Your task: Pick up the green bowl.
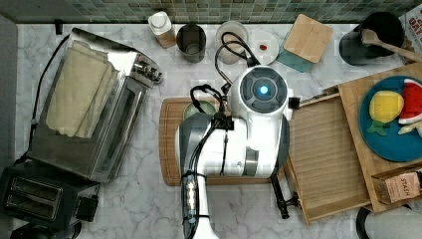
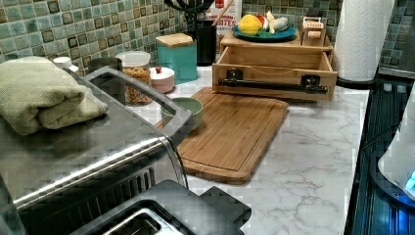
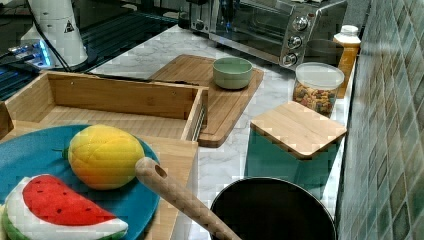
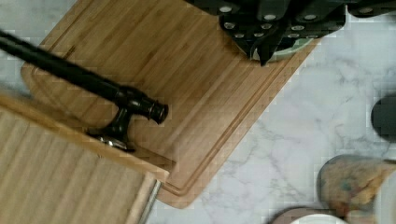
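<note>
I see rectangular bamboo cutting board (image 2: pixel 230 132) on marble counter. Small pale sage-green round bowl (image 3: pixel 232 72) sits empty at board's left edge in left view. Likely light, rigid, glazed-slippery; I'd pinch rim wall. Gripper (image 4: pixel 268 25): finger state unreadable.

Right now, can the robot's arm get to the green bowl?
Probably yes. The green bowl sits empty on the cutting board with nothing on top, and in the top view the arm is above that board.

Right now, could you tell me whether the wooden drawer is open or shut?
Open: the wooden drawer is pulled out over the counter beside the cutting board, its empty inside showing in the right view.
</note>
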